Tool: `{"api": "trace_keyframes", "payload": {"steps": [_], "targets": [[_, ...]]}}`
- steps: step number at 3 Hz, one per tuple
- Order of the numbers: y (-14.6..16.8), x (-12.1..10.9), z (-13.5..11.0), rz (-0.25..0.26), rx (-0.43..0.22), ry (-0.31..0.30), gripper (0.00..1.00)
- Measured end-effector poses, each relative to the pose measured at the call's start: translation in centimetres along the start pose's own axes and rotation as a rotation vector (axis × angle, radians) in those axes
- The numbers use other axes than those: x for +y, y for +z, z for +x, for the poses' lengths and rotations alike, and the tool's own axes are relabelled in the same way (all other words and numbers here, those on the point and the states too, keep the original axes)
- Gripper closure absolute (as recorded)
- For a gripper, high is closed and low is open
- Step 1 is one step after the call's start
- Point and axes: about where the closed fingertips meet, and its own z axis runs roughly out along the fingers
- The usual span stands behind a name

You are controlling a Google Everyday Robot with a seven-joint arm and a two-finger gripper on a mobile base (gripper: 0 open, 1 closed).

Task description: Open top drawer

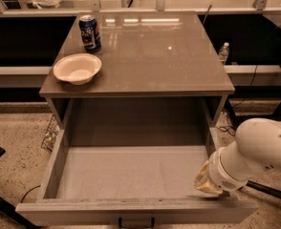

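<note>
Camera view: the claw (207, 181) sat at the front right corner of the top drawer (131, 171), low against the inside of the right wall and just behind the front rim. Whether its grip was wide or narrow could not be told. The white arm (261, 149) ran up and to the right from the claw to the frame edge. The drawer stood pulled well out and spread left of the claw, with a deep grey interior. Its dark loop handle (136, 222) sat below and left of the claw on the front panel. The grey cabinet top (155, 56) lay above and behind the claw. On that top, far up-left of the claw, were a white bowl (77, 68) and an upright blue can (90, 33) just behind it. A water bottle (223, 52) stood well behind the claw, beside the cabinet's right edge.
</note>
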Motion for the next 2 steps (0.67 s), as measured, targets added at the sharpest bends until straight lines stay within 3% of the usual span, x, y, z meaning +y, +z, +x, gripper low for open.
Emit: {"api": "trace_keyframes", "payload": {"steps": [1, 2], "targets": [[-0.02, 0.04, -0.03, 0.000, 0.001, -0.001, 0.54], [-0.06, 0.11, -0.09, 0.001, 0.002, -0.004, 0.23]]}}
